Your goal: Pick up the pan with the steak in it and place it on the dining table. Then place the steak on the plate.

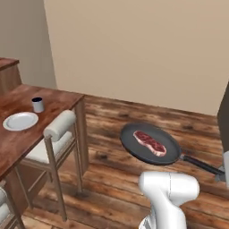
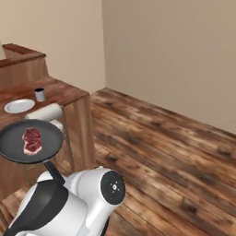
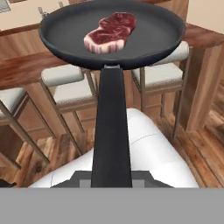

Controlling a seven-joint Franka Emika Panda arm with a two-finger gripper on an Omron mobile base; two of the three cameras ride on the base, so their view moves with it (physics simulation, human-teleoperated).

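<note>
Pan round, shallow, matte dark grey, held in air above plank floor, beside dining table. Long thin black handle pinched at far end by gripper, jaws clamped on it. Steak flat red slab, pale fat edge, lies in pan. Plate round, white, on glossy reddish wood table near small light grey cup. Cushioned stools tucked alongside table.

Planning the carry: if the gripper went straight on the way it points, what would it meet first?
Probably a stool beside the dining table, beyond the held pan; depth is unclear.
</note>
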